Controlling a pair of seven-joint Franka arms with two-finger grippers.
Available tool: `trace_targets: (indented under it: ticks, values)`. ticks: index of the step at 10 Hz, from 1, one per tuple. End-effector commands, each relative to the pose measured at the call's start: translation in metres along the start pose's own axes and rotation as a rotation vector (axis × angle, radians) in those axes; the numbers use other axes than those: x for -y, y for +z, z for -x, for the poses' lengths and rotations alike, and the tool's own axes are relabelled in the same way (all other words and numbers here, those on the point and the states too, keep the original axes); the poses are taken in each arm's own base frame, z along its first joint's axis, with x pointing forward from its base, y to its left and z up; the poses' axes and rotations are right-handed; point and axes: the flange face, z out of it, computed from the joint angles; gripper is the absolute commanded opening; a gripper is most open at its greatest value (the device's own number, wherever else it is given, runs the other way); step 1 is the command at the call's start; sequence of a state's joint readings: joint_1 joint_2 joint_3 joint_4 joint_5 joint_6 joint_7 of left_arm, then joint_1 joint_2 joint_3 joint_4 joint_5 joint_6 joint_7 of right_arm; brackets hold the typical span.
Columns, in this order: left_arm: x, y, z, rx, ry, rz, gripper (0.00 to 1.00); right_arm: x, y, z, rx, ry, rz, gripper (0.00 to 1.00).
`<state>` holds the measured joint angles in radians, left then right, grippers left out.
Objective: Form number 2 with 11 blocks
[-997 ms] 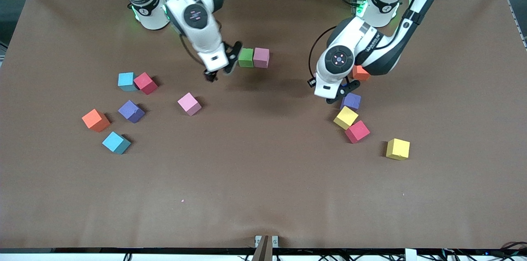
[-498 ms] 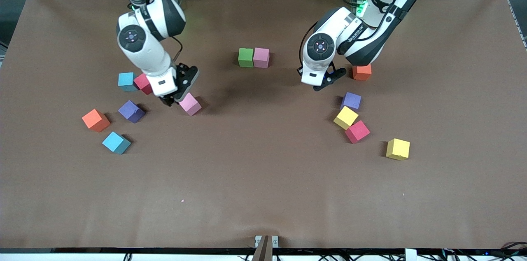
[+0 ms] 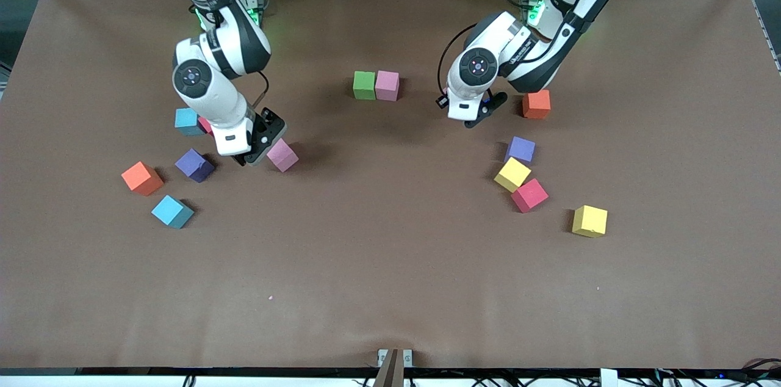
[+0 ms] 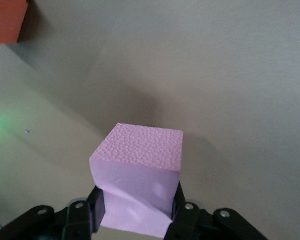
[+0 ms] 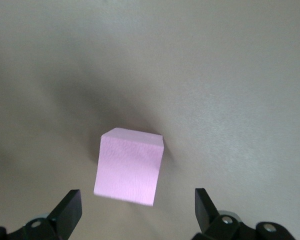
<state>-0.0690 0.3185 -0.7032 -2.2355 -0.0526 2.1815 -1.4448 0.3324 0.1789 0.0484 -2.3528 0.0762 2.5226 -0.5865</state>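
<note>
I see a brown table (image 3: 390, 289) with frame rails and cabling along the robots' edge. A green block (image 3: 364, 85) and a placed pink block (image 3: 387, 85) touch side by side in the middle of the table, toward that edge. They are the only part of the number 2 laid down. The right arm bends down toward its own end of the table. The right gripper (image 3: 256, 152) is spread wide just above a loose pink block (image 3: 282, 155), touching nothing. The left arm folds low. The left gripper (image 3: 477, 118) is clamped on a held pink block (image 4: 140, 190) over bare table beside an orange block (image 3: 536, 104). In the front view the left hand hides the held block. A red block (image 3: 204, 124) is mostly covered by the right arm.
</note>
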Motion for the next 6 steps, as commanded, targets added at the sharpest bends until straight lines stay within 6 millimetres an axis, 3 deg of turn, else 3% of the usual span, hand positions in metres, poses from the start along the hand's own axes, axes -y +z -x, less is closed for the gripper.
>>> trace_targets:
  ticks: [1,3,5,6]
  values:
    - [-0.002,0.004,0.028,-0.002,-0.12,0.022,0.0,0.004,0.02,-0.002,0.009,0.067,-0.024,1.0]
    - [-0.008,0.012,0.048,0.021,-0.311,0.054,0.0,0.018,0.03,-0.009,0.018,0.079,-0.029,1.0]
    - [-0.016,0.028,0.073,0.038,-0.411,0.084,0.0,0.016,0.049,-0.011,0.001,0.081,-0.019,1.0]
    - [-0.016,0.032,0.075,0.044,-0.443,0.1,0.0,0.015,0.054,-0.011,-0.007,0.079,-0.013,1.0]
